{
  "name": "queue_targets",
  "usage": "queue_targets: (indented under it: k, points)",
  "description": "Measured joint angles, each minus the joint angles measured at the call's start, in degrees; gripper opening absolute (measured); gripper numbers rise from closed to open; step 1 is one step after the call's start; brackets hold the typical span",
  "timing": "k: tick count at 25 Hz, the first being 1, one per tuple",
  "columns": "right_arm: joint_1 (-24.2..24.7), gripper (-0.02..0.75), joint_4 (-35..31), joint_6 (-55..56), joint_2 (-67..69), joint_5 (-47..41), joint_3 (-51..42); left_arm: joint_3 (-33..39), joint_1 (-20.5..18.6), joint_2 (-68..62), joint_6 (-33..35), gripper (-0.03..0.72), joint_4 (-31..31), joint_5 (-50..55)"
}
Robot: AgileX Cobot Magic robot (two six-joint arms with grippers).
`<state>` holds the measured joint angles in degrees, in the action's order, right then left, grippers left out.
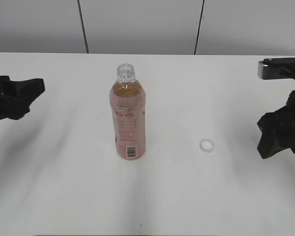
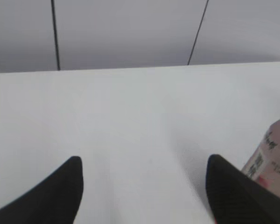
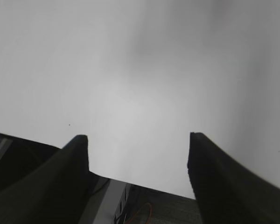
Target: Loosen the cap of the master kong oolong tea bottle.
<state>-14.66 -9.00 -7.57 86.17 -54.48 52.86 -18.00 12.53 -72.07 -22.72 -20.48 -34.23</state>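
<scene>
The master kong oolong tea bottle [image 1: 127,118] stands upright in the middle of the white table, amber tea inside, pink label with barcode, its neck open with no cap on. The white cap [image 1: 206,145] lies on the table to the bottle's right, apart from it. My left gripper [image 1: 37,88] is open and empty at the far left, away from the bottle; a corner of the bottle's label shows at the right edge of the left wrist view [image 2: 270,158]. My right gripper [image 1: 268,142] is open and empty at the far right, over the table's edge [image 3: 137,161].
The white table [image 1: 64,172] spans the exterior view, with a grey panelled wall [image 1: 137,24] behind. The right wrist view shows the table's edge [image 3: 144,184] with floor and an orange cable [image 3: 140,214] below.
</scene>
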Motion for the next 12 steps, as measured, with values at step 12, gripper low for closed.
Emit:
queue_targets:
  k: [12]
  points:
    - [0.0, 0.503, 3.7, 2.6, -17.7, -6.5, -4.6, -13.9, -0.6, 32.2, 5.3, 0.499, 11.1, 65.5]
